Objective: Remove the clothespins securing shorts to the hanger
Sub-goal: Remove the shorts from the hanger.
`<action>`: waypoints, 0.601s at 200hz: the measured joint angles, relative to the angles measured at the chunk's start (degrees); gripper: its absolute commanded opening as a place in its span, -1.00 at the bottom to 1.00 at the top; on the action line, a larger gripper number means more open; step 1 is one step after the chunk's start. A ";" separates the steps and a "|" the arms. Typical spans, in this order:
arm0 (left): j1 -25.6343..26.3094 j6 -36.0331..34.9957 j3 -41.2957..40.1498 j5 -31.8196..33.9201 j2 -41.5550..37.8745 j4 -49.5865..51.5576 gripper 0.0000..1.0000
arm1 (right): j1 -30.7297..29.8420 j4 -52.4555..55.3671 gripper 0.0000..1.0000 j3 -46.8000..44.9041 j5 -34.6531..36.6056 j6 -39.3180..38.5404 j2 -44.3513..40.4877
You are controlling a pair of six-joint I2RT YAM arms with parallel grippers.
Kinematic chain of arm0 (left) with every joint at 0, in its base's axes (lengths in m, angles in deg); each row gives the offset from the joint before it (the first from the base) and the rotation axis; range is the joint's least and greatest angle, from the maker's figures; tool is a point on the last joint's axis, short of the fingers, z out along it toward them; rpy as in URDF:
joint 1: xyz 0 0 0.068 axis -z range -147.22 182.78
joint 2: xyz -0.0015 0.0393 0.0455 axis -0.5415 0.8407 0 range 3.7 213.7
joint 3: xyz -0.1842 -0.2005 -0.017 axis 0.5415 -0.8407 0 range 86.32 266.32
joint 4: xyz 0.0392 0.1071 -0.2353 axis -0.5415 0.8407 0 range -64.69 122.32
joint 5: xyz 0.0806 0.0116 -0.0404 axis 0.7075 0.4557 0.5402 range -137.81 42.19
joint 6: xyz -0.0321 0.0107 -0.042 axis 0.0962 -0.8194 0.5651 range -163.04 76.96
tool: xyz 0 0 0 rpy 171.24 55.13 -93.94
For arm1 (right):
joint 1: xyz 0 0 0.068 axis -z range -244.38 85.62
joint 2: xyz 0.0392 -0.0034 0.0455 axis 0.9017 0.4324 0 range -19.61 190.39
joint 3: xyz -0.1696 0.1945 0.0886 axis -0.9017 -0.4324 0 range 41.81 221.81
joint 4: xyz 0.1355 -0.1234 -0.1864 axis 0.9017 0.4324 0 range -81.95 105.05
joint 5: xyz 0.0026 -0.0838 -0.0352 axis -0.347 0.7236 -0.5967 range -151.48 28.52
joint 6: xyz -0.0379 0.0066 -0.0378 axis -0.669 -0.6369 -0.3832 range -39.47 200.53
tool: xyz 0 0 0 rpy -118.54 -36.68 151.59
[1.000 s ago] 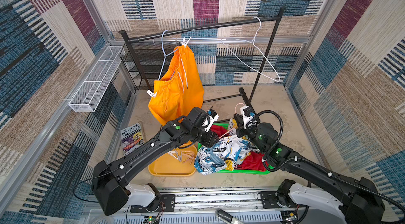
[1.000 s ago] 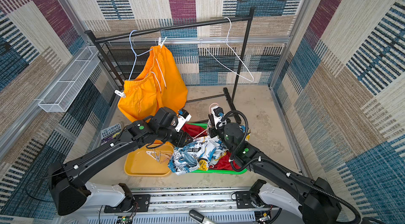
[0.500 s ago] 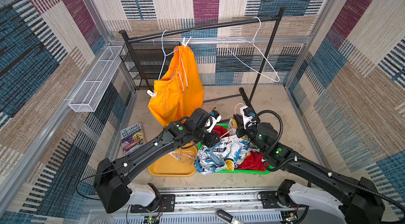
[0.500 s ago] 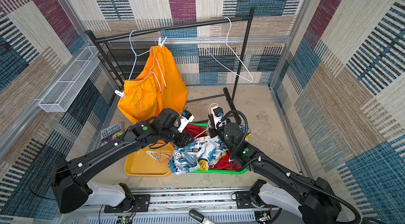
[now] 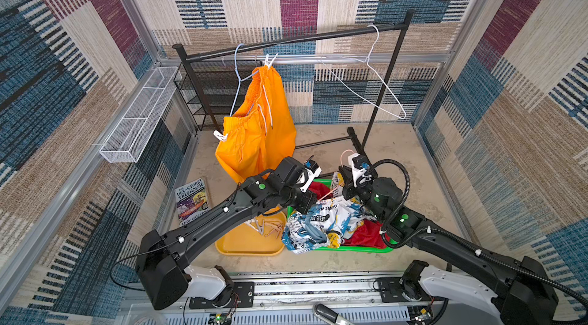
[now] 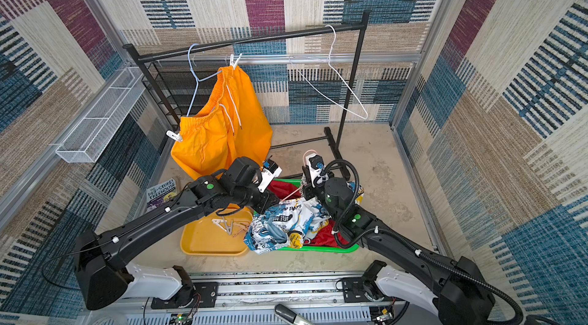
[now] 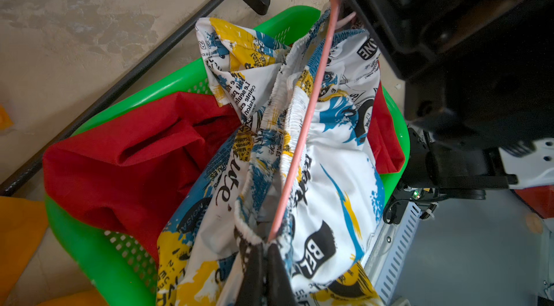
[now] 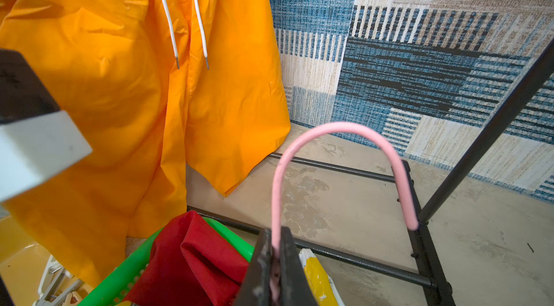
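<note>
A: Two clothespins (image 5: 269, 60) pin the orange shorts (image 5: 254, 135) to the wire hanger (image 5: 237, 84) on the rack (image 5: 286, 41). What is finished?

B: Several loose clothespins (image 5: 270, 228) lie in the yellow tray (image 5: 245, 244). The printed shorts (image 5: 327, 218) lie in the green basket (image 5: 366, 248) along a pink hanger (image 7: 302, 139), with no pin visible.

A: Arm pose?

B: Both reach low over the basket: right gripper (image 8: 275, 234) clamped on the hook's neck, left gripper (image 7: 266, 249) pinched shut on the bar end.

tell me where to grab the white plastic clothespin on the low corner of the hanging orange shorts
Probably pinch the free tail end of the white plastic clothespin, coming from the white wire basket side: it juts clear of the orange shorts that way, its nose on the waistband.
</note>
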 measured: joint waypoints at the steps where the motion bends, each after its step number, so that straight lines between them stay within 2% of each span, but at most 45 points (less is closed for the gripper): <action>1: 0.00 -0.02 0.00 0.00 -0.07 0.00 -1.00 | 0.00 0.00 -1.00 0.00 0.09 0.00 0.00; 72: -0.02 -0.59 -1.31 1.95 -6.36 1.25 -1.00 | 0.63 0.28 -1.00 -0.02 3.54 1.16 -2.29; 120: -0.31 -0.35 -4.87 5.42 -11.17 1.79 -1.00 | 2.34 2.21 -1.00 -0.02 3.15 2.16 -4.26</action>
